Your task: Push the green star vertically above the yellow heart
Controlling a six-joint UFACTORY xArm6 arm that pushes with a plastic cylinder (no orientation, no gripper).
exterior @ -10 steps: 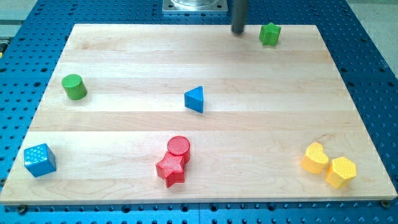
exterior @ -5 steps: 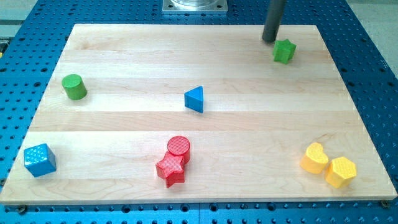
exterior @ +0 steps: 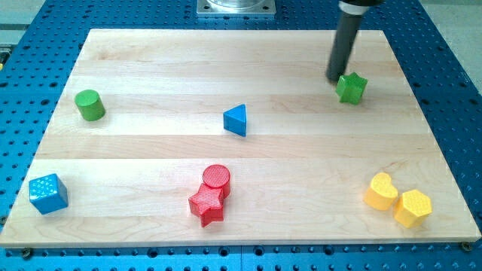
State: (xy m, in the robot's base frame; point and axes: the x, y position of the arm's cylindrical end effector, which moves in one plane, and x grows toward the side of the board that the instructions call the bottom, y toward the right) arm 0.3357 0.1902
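Tip [exterior: 336, 78] planted just up and to the view's left of the green star [exterior: 351, 87], touching or nearly touching its upper-left points. No pincer anywhere on this arm, only the plain dark rod, so nothing clenched or released to speak of.

Green star lying in the upper right of the wooden worktop [exterior: 151, 150], well apart from the yellow heart [exterior: 382, 191], which sits near the view's bottom right with a yellow hexagon [exterior: 413, 208] touching it on its right. Star a little to the view's left of the heart's column, so some rightward travel probably wanted to line it up directly above.

Risks, as judged from this layout:
- Off-centre contact on a pointed shape: likely to spin the star and let it slip round the rod instead of travelling straight.
- Too much downward drive: could carry the star toward the heart and knock the heart or hexagon out of place, shifting the very target.
- Too much rightward drive: could overshoot the heart's column and send the star toward the worktop's right edge.

Far from any of this: green cylinder [exterior: 89, 105] at the view's left, blue triangle [exterior: 236, 120] near the middle, red cylinder [exterior: 217, 179] touching a red star [exterior: 206, 205] at the bottom centre, blue cube [exterior: 48, 193] at the bottom left.
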